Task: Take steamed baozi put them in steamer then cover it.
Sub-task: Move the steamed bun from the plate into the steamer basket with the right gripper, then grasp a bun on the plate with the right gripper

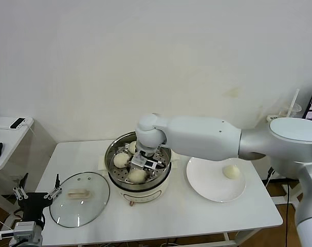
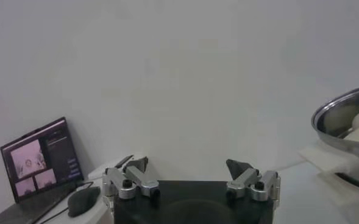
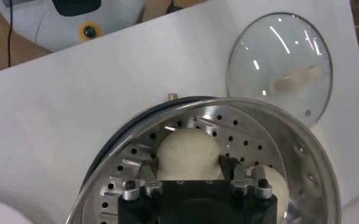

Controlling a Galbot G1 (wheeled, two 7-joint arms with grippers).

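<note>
Right tool [image 1: 145, 163] down inside steamer [image 1: 113, 152], fingers either side of a bun [image 3: 188, 153] and opening, so letting go of that bun; whether already resting on the perforated floor: cannot tell

Left tool [image 1: 37, 195] parked raised beside the left edge of worktop [image 1: 166, 216], fingers spread, nothing between them

Bun count, head view: three in steamer — one at left [image 1: 121, 159], one at rear [image 1: 131, 147] partly hidden by the arm, one at front [image 1: 138, 176] near the right tool; which of these is the released one: not certain. Fourth bun [image 1: 231, 171] alone on white plate [image 1: 204, 181], right of steamer

Glass lid [image 1: 79, 198] flat on worktop, left of steamer, handle up, near the left tool

Step in hand, judged: setting a bun down in the basket. To do well:
- lower until bun sits on the floor before opening; no drop
- place in a free gap, not pressed against neighbours; soft dough likely to dent or stick
- open fingers just enough to free it, then lift straight up clear of the rim
- leave a gap for the last bun
- lid afterwards, by the handle, level, centred on the rim

Writing: none legible on pot base, lid or plate. Laptop screen [image 2: 42, 159] in left wrist view shows windows, text too small to read
</note>
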